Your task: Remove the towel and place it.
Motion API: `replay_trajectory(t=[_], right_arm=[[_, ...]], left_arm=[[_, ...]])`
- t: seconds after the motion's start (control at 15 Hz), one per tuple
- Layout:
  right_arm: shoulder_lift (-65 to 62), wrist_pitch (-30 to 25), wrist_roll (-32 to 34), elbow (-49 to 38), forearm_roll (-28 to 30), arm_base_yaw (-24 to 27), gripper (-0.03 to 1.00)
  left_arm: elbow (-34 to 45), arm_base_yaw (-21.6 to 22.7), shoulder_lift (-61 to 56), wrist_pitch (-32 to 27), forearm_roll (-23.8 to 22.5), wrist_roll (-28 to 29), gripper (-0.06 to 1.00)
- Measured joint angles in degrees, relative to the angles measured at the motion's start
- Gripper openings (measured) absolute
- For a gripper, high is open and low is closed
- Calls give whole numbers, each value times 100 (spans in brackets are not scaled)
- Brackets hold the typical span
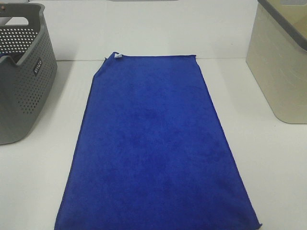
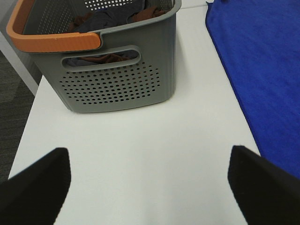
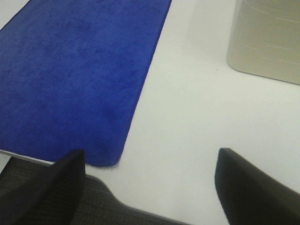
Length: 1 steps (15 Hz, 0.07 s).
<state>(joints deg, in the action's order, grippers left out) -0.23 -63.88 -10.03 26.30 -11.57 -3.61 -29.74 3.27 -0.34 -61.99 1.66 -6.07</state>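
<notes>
**Towel laid flat on the bench, both pincers spread and clear**

The large royal-blue rectangular microfibre towel [image 1: 156, 143] is seen spread flat down the middle of the exterior high frame, on the white bench [image 1: 268, 167], its small white tag [image 1: 118, 56] at the upper left corner of the cloth. A grey perforated plastic basket [image 1: 21, 72] stands at the left edge of the frame, apart from the towel; a cream-coloured bin [image 1: 280, 62] stands at the upper right, also apart. In the left wrist view the basket is shown with an orange handle [image 2: 54, 41] and dark clothes [image 2: 112, 21] inside.

The step in hand is judged to be the closing one: the towel appears to be out of the basket and placed, with nothing gripped. If any move is called for, it would be a smoothing or a retreat of the arms; no grasp is set up.

The left pincer [image 2: 150, 187] is held wide apart over bare bench, with the towel's long edge just beside its finger at the right of that frame [image 2: 262, 187]; the finger is well above the cloth and does not touch it. The right pincer [image 3: 150, 187] is likewise spread and holds nothing, sitting near the bench edge, with the towel's near corner [image 3: 105, 157] just beside the finger at the lower left of that frame [image 3: 42, 192]. Neither arm is visible in the exterior high view.
</notes>
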Motion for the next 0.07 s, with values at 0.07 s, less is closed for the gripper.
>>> replay_trajectory(t=[0.07], right_arm=[[0, 0, 0, 0, 0, 0, 75]], left_arm=[[0, 0, 0, 0, 0, 0, 85]])
